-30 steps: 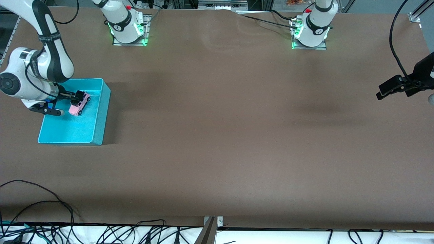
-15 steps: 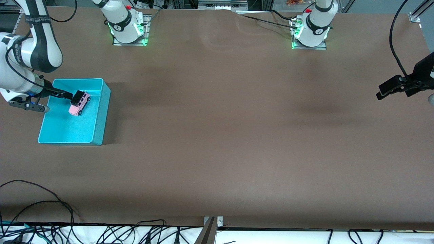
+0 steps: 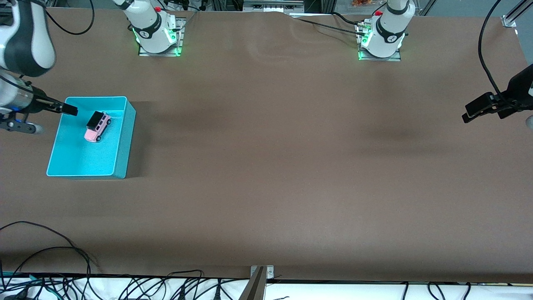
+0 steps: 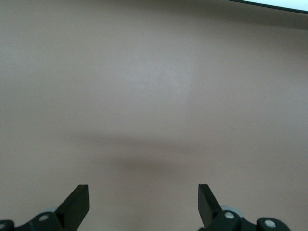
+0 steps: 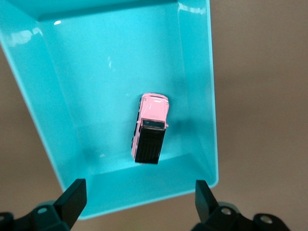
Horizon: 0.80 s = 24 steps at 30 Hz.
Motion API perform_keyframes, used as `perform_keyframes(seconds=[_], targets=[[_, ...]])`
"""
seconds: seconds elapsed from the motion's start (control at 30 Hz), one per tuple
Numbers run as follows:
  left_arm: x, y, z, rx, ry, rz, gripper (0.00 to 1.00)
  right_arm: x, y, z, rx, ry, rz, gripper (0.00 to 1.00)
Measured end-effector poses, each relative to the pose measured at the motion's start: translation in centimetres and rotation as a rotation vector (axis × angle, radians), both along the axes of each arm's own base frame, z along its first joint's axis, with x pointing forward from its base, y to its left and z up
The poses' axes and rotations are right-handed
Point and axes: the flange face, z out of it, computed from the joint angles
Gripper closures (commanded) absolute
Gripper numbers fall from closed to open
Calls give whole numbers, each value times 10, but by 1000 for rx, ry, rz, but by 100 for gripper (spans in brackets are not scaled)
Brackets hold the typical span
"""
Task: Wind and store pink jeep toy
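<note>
Lettering is scarce: each arm base (image 3: pixel 157 31) near the top of the front view carries a small round mark on its white shell, too small to read, and a green glow shows at its foot. Nothing on the toy or the bin can be read in either view that shows them.

The pink jeep toy (image 3: pixel 98 126) stands on its wheels inside the cyan bin (image 3: pixel 125 141), in the upper half of the front frame at the right arm's end of the brown table (image 3: pixel 266 166). It sits in the half of the bin farther from the front camera, its rear up against the far wall. Its long axis runs on a diagonal. The pink hood points toward the front camera. The black-roofed rear lies farther from it and a little toward the left arm's end. In the right wrist view the hood is higher in the frame and the black roof lower, with the axis close to upright.

The right gripper (image 5: pixel 138 188) hangs over the bin's outer rim at the frame edge, its fingers spread wide and empty, apart from the toy. The left gripper (image 4: pixel 143 188) waits over bare table at the opposite frame edge at mid height, with its fingers likewise wide apart and nothing between them.

Black cables (image 3: pixel 50 266) trail along the bottom edge of the front frame.
</note>
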Motion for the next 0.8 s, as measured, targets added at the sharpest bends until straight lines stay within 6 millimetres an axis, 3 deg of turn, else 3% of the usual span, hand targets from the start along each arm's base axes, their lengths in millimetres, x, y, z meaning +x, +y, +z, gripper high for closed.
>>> perform_keyframes(seconds=[0.17, 0.53, 0.8], targets=[[0, 0, 0, 0, 0, 0, 0, 5, 5, 38, 61, -22, -31, 0], [0, 0, 0, 0, 0, 0, 0, 11, 15, 100, 88, -39, -24, 0], [0, 0, 0, 0, 0, 1, 0, 9, 40, 125, 95, -9, 20, 0]])
